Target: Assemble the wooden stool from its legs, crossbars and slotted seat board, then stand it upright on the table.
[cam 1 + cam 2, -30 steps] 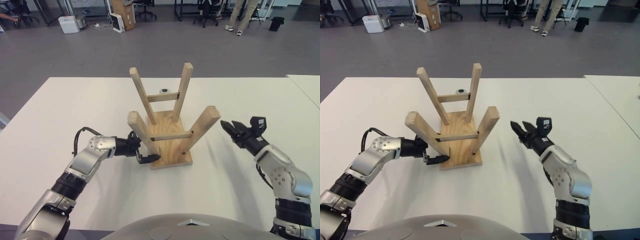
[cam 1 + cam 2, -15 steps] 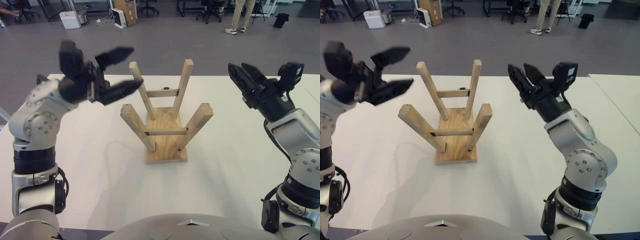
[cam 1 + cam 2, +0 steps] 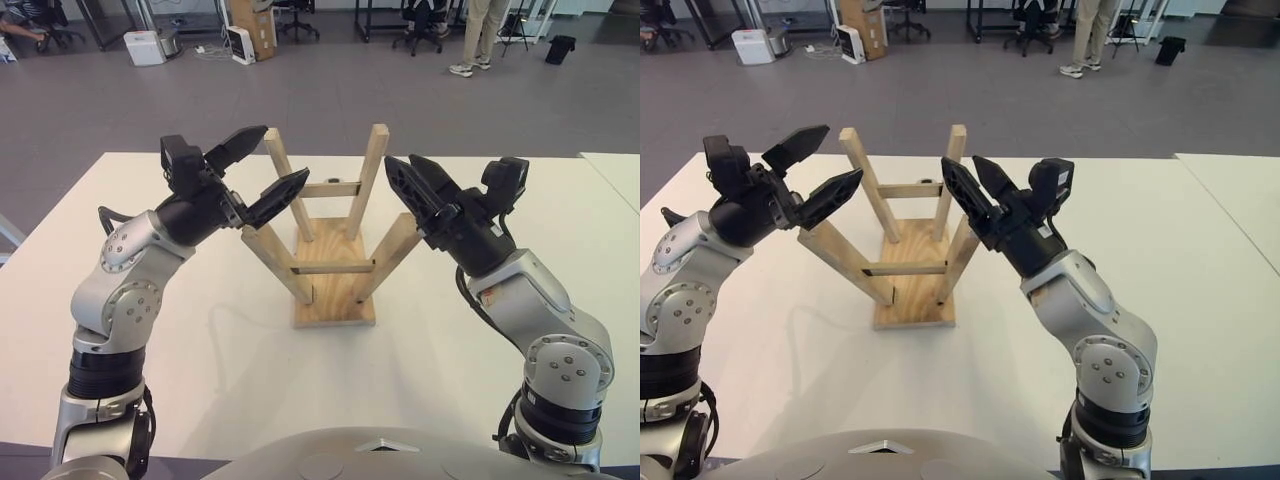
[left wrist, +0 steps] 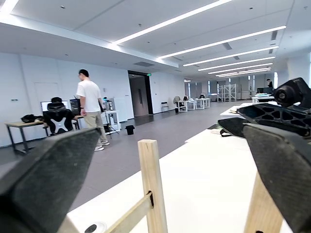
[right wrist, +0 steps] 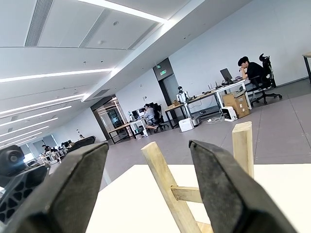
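Stool [image 3: 335,270] looks assembled but inverted: seat board [image 3: 335,312] flat on the white table [image 3: 200,380] near its middle, four legs [image 3: 390,255] splaying upward, crossbars [image 3: 335,267] joining them, one between the near pair, one at about the same height between the far pair. Step in hand, as I judge it: the last one, turning the stool over to stand upright. Left gripper [image 3: 286,150] raised at the left side, fingers wide apart and holding nothing, tips close to the far left leg; cannot tell if touching. Right gripper [image 3: 400,158] raised at the right side, fingers also parted and empty, just above the near right leg. Next move likely calls for each gripper to close on a leg or crossbar on its own side, lift, rotate together and set the feet down evenly; splayed legs may slip in a narrow pinch. No true container seen; only the seat board's slots, which hold the leg ends. Small dark round object [image 3: 328,182] on the table behind the stool, unidentifiable
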Robot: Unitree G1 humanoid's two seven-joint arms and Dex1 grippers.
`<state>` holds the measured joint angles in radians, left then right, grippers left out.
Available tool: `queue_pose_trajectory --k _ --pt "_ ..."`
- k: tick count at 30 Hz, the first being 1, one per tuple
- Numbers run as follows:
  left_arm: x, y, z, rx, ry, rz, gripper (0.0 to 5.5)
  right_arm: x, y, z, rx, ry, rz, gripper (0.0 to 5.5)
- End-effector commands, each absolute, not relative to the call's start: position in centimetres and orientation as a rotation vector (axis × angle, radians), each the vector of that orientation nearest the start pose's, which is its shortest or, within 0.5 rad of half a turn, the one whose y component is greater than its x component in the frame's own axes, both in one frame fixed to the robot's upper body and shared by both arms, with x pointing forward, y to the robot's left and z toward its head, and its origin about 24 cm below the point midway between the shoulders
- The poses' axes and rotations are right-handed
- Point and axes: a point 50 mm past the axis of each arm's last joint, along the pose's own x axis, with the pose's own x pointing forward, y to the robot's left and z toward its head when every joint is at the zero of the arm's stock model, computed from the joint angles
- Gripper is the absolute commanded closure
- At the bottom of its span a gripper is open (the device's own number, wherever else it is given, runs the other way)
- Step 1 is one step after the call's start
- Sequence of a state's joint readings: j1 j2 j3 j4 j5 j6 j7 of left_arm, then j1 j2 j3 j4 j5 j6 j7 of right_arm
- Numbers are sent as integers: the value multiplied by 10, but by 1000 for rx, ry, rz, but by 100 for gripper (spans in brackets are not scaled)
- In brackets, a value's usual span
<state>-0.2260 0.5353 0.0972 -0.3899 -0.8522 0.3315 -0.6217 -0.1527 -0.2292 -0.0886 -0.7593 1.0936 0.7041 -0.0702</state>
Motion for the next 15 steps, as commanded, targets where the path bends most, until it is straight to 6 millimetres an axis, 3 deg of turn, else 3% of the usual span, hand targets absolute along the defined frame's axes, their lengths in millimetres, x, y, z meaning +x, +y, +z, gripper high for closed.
queue_pose_trajectory --k 1,4,9,15 --pt "228 148 70 -219 305 -931 15 221 -115 164 477 78 653 239" --pt "232 141 78 -201 277 -976 15 225 -120 177 456 17 646 239" --pt "231 124 84 -213 250 -1037 15 222 -128 218 426 -136 704 239" --pt "234 130 78 -202 265 -1019 15 227 -145 181 566 -39 639 239"
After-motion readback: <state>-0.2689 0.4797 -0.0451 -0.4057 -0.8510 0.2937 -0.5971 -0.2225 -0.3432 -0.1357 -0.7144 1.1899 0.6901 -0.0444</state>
